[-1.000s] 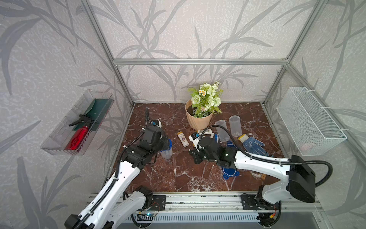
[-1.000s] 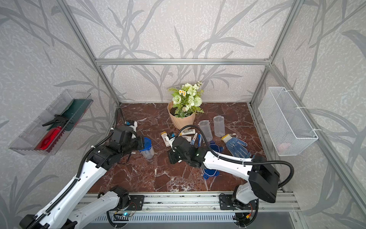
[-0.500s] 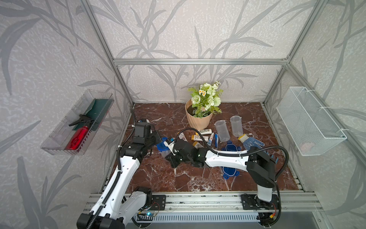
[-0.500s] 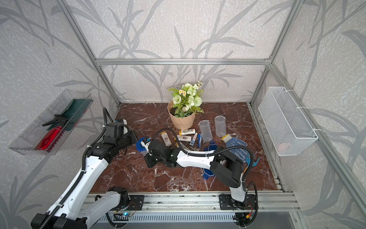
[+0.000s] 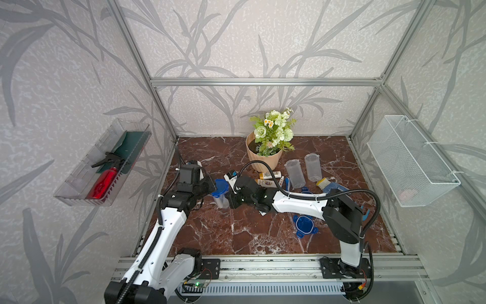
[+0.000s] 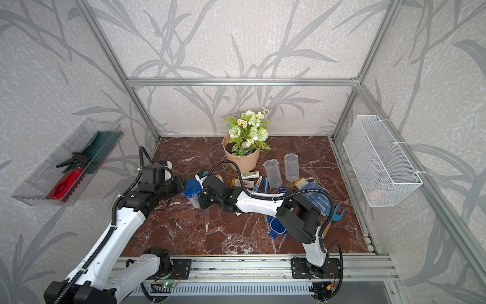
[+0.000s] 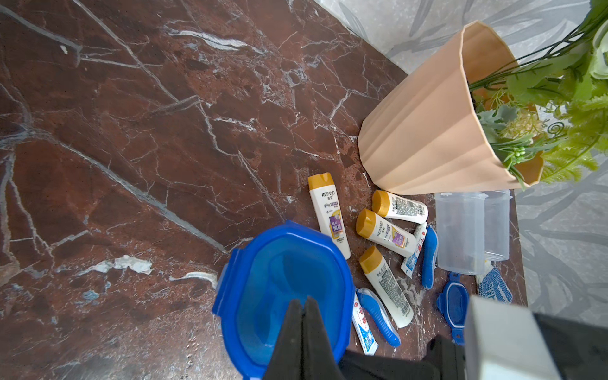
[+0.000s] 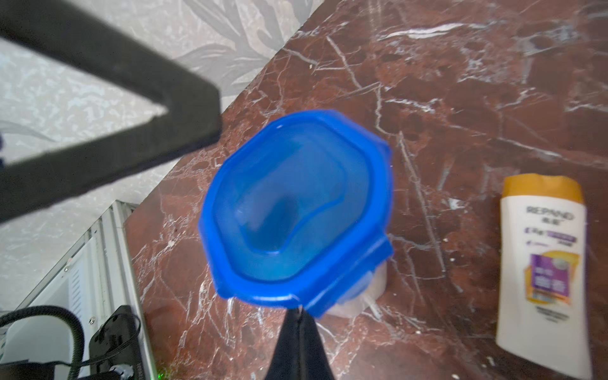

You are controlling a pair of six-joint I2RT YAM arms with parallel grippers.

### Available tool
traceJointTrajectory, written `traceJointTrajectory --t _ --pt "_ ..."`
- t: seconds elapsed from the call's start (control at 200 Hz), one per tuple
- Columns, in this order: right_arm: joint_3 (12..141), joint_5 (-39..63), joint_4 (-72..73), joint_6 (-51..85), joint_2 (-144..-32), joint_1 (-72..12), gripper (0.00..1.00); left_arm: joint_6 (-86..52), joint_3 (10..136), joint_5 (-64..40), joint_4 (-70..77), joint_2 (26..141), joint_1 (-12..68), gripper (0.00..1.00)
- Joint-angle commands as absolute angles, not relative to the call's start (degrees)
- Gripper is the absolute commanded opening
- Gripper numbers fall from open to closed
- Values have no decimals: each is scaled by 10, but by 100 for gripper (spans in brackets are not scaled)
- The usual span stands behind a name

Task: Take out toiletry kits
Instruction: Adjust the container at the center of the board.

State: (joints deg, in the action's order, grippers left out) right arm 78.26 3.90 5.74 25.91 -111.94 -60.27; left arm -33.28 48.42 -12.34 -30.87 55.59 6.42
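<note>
Red marble table [image 5: 223,237] in a wallpapered cage, flower pot [image 5: 263,155] at 12 o'clock.

Risks as we judge them:
- The lidded jar [image 5: 221,200] stands tall and narrow at 9 o'clock of table centre. Any sideways push on its blue lid [image 7: 283,279] with nothing bracing the body tips or skids it.
- Both arms crowd the same jar from opposite sides, so a wrist clash is likely if they move together.
- A thin tip prying a clip can slip off and flick the jar.
- The right arm and its cable lie over the loose items, so a swing could sweep them.

Fingers:
- The left fingers [image 7: 291,332] are pressed together and empty, with the tips over the lid from the jar's 9–10 o'clock side.
- The right fingers [image 8: 286,355] are pressed together and empty, with the tip at the lid's edge on the 4 o'clock side. We can't confirm contact.

Counts:
- Four bottles [image 7: 329,214] with gold caps, two toothpaste tubes [image 7: 415,251] and two toothbrushes [image 7: 429,256]. All lie loose on the table between centre and 1 o'clock, just in front of the pot.
- Three jars: the lidded one, plus two empty jars [image 5: 295,171] lying at 1–2 o'clock.
- Three lids: one on the jar and two loose lids [image 5: 303,225] at 3–4 o'clock.
- One glove [image 5: 332,185] that we can make out, at 3 o'clock.

We can't tell whether a kit sits inside the lidded jar, because the tinted lid hides it.
</note>
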Motion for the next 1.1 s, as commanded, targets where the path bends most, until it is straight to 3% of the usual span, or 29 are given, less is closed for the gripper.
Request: traceJointTrajectory --t 0.0,0.345,0.8,0.98,1.095 --pt "796 34 60 247 -1116 -590 0 -344 473 -142 -289 557 62 0" --pt "745 67 84 242 -1083 -590 4 -355 474 -199 -256 597 63 0" --pt "773 131 131 294 -1133 -602 5 -356 486 -213 -255 606 70 0" --pt "697 117 153 294 -1082 -597 6 -350 487 -220 -255 617 74 0" --pt "634 130 182 319 -1036 -556 12 -349 482 -222 -251 619 76 0"
